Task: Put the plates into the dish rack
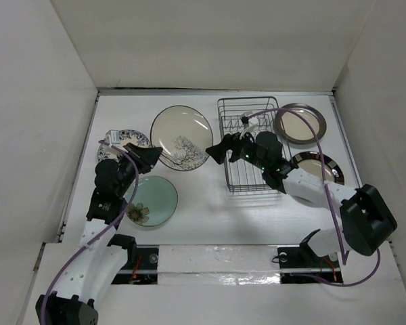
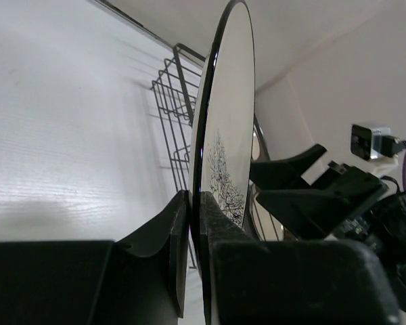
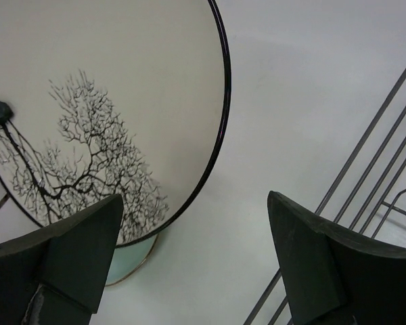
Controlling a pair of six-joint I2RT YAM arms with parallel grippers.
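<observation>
My left gripper (image 1: pixel 149 158) is shut on the near rim of the cream plate with the dark tree print (image 1: pixel 181 139), which is lifted and tilted left of the dish rack (image 1: pixel 247 145). In the left wrist view the plate (image 2: pixel 230 122) stands edge-on, pinched between the jaws of the left gripper (image 2: pixel 195 198). My right gripper (image 1: pixel 218 150) is open just off the plate's right edge, holding nothing. The right wrist view shows the right gripper (image 3: pixel 195 196) with its fingers wide apart, the plate's face (image 3: pixel 122 81) up and to the left of them, and rack wires (image 3: pixel 372 156) on the right.
A pale green flower plate (image 1: pixel 151 201) lies flat at the near left. A blue-and-white patterned plate (image 1: pixel 122 141) sits partly under my left arm. Two beige dark-rimmed plates (image 1: pixel 299 123) (image 1: pixel 318 166) lie right of the rack. White walls enclose the table.
</observation>
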